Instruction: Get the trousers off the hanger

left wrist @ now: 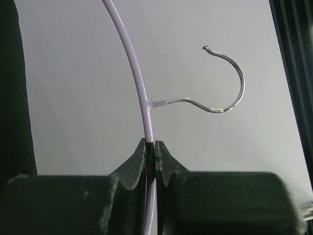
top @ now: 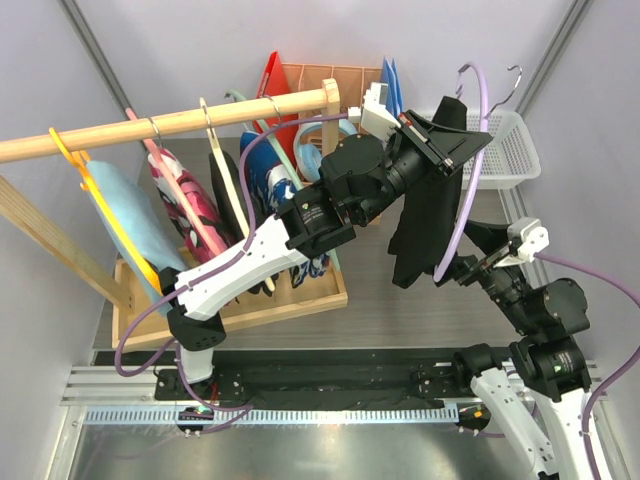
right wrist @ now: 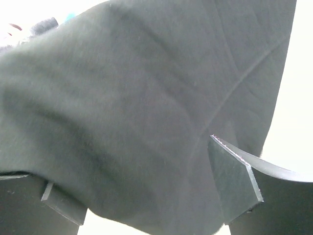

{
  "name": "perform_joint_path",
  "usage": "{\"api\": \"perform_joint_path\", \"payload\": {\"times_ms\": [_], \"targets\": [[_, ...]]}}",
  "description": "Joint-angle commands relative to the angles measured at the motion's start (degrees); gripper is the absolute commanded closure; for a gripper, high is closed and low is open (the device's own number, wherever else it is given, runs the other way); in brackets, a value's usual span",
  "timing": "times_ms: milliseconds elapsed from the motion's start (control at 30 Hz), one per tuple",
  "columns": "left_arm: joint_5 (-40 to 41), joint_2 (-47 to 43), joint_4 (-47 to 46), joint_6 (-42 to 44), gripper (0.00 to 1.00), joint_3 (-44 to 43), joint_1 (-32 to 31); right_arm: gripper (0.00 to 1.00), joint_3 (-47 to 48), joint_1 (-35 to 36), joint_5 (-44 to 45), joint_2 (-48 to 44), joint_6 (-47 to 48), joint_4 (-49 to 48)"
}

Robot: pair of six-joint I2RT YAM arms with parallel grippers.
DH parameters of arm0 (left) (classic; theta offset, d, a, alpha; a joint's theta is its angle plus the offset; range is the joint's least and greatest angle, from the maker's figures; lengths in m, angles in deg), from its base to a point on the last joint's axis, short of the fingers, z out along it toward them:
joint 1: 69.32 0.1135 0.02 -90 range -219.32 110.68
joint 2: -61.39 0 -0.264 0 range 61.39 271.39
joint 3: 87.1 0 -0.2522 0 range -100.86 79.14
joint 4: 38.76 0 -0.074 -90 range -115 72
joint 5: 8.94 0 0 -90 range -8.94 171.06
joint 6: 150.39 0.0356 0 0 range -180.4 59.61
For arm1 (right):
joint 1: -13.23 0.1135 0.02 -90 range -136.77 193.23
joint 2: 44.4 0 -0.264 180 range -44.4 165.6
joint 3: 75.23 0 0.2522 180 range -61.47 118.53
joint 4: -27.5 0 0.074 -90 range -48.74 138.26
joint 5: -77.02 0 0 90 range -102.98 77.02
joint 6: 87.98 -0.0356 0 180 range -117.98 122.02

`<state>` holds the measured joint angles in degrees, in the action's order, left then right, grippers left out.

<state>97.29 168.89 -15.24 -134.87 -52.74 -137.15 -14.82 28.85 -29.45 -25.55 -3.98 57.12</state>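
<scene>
The wooden rack (top: 180, 120) fills the top view toward 10 o'clock. The black trousers (top: 425, 215) hang in the air toward 2 o'clock, draped on a lilac hanger (top: 466, 205). The printed trousers (top: 265, 185) hang at the rack. The left gripper (left wrist: 154, 147) pinches the hanger's wire. The right gripper (right wrist: 146, 196), at the black cloth's 5 o'clock, spreads wide, with the cloth's lower edge between its fingers.

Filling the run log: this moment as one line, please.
left gripper shut on lilac hanger | right gripper open, straddling black trousers | trousers on hanger, not yet off
</scene>
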Motion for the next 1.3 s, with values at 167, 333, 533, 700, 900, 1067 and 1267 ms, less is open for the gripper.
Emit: {"api": "perform_joint_path", "payload": {"times_ms": [167, 333, 533, 700, 900, 1067, 1267], "targets": [[-0.9, -2.6, -6.1, -0.3, 1.00, -2.1, 1.0, 0.05, 0.4, -0.2, -0.8, 2.7, -2.5, -9.3], [-1.5, -2.5, -6.1, -1.0, 1.00, -1.9, 1.0, 0.12, -1.7, -0.3, 2.6, 3.9, -5.1, -15.0], [-1.1, -3.9, -5.4, -0.1, 1.00, -0.6, 1.0, 0.45, -1.0, -0.2, 6.8, 4.5, -6.3, -17.2], [-0.6, -5.0, -5.3, 0.6, 1.00, 0.8, 1.0, 0.80, 1.2, -0.2, 6.0, 4.7, -7.4, -16.7], [1.3, -6.5, -2.6, 4.1, 1.00, 0.8, 1.1, 0.99, 6.0, -0.2, 7.1, 3.7, -6.7, -7.8], [3.8, -9.1, -0.8, 7.1, 1.00, 4.8, 1.2, 0.99, 10.5, -0.1, 11.4, 2.5, -7.5, -3.6], [3.8, -11.8, 0.9, 8.1, 1.00, 9.2, 2.0, 0.99, 17.1, -0.2, 15.4, 4.7, -11.0, -2.8]]}}
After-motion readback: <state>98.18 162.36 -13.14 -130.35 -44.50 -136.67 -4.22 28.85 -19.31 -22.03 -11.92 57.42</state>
